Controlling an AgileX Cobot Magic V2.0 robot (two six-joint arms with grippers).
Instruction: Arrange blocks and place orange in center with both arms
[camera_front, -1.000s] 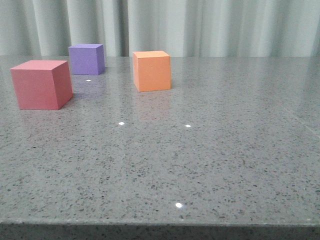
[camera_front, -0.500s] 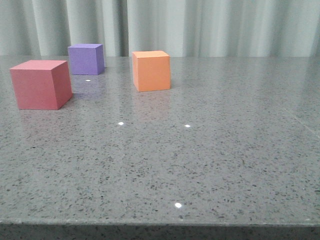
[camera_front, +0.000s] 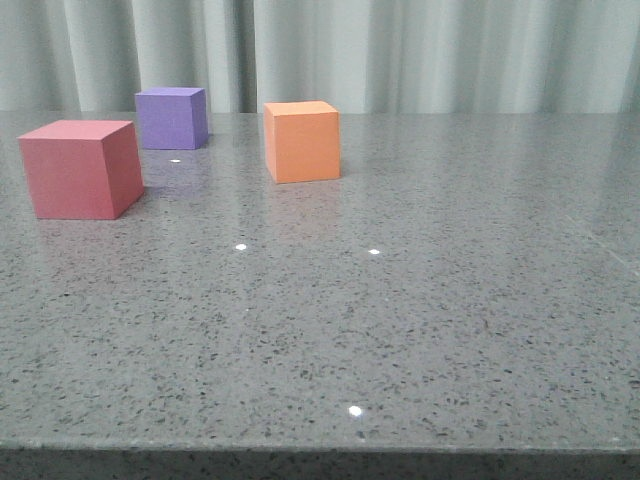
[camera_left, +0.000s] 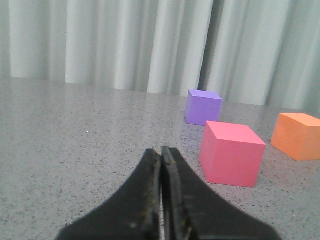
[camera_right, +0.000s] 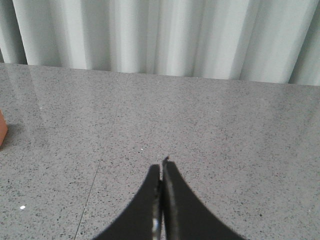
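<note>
Both end effectors, left and right, pressed together, empty. Orange cube on bench, rightmost, beside purple cube and pinkish-red cube; unarranged, likely start.

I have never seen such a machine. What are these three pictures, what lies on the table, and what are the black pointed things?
This is a robot with two arms. One picture looks forward over the grey table; neither arm shows in it. The other two come from cameras on the wrists. The black pointed shapes are the grippers: the left gripper and the right gripper. Both are closed and hold nothing. Three cubes stand apart on the table: a pinkish-red cube nearest, a purple cube behind it, and an orange cube to their right. No gripper touches any cube.
</note>
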